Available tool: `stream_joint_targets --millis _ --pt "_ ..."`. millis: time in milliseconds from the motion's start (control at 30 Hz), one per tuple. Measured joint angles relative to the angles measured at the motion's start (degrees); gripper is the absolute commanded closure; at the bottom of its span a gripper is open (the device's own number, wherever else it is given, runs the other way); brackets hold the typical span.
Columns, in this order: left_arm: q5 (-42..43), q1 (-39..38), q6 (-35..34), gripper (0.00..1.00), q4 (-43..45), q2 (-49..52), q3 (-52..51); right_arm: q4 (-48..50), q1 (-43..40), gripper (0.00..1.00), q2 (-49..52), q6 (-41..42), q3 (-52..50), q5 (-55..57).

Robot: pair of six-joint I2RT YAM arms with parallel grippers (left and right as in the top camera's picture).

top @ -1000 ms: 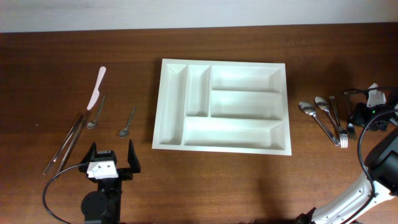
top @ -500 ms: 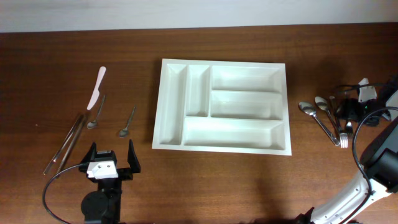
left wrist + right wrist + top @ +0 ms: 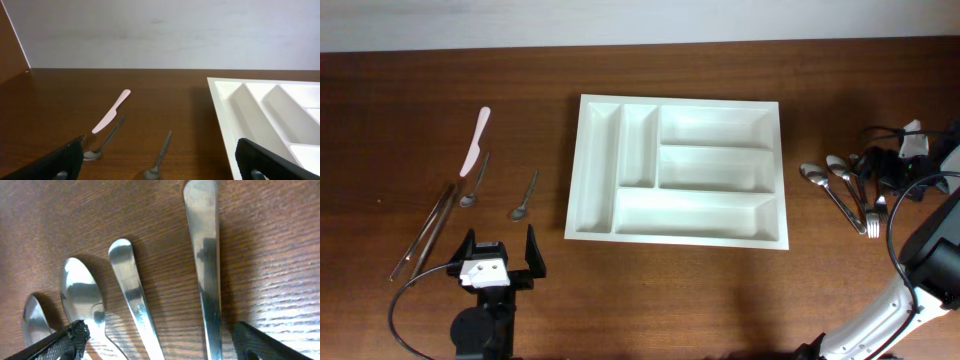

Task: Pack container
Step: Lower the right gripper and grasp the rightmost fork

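The wooden table (image 3: 720, 290) carries everything. At its centre lies the container (image 3: 690, 212), a white cutlery tray with two narrow upright compartments on its left and three wide ones stacked on its right. All five compartments are bare, so the packing has not visibly begun.

The left gripper (image 3: 501, 252) hovers near the front edge of the table, left of the tray, with its jaws spread as wide as they go and nothing between them. The right gripper (image 3: 880, 168) is over the cutlery at the far right. Its wrist view shows the two fingertips far apart at the bottom corners, with the utensils lying flat on the wood under it, so it is open and holds nothing.

The unpacked cutlery sits in two groups, one on either side of the tray. On the left are a pair of long thin metal pieces (image 3: 425, 230), perhaps chopsticks or tongs, a pale pink knife (image 3: 475, 140), a spoon (image 3: 475, 182) and a smaller spoon (image 3: 525, 196). On the right are two spoons (image 3: 812, 173) side by side and forks (image 3: 872, 222) just beside them. Their handle ends (image 3: 202, 255) fill the right wrist view.

Judging by this, every piece remains to be packed, and the right arm looks set for a first pick.
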Motion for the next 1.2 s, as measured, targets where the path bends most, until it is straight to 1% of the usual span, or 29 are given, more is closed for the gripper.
stream_joint_targets --millis 67,233,533,700,767,800,900,1067,1200 --pt "0.0 0.0 0.0 0.01 0.0 0.0 0.0 -0.3 0.0 0.1 0.0 2.0 0.0 0.7" --pt "0.0 0.0 0.0 0.01 0.0 0.0 0.0 -0.1 0.0 0.09 0.0 7.8 0.0 7.9" --pt "0.0 0.0 0.0 0.01 0.0 0.0 0.0 0.0 0.0 0.09 0.0 13.7 0.0 17.9" --pt "0.0 0.0 0.0 0.01 0.0 0.0 0.0 0.0 0.0 0.09 0.0 16.1 0.0 20.1" --pt "0.0 0.0 0.0 0.01 0.0 0.0 0.0 0.1 0.0 0.11 0.0 16.8 0.0 20.4" --pt "0.0 0.0 0.0 0.01 0.0 0.0 0.0 0.4 0.0 0.14 0.0 17.1 0.0 20.4" --pt "0.0 0.0 0.0 0.01 0.0 0.0 0.0 0.7 0.0 0.27 0.0 17.9 0.0 20.4" --pt "0.0 0.0 0.0 0.01 0.0 0.0 0.0 1.0 0.0 0.37 0.0 18.4 0.0 20.3" --pt "0.0 0.0 0.0 0.01 0.0 0.0 0.0 1.0 0.2 0.5 0.0 18.5 0.0 20.2"
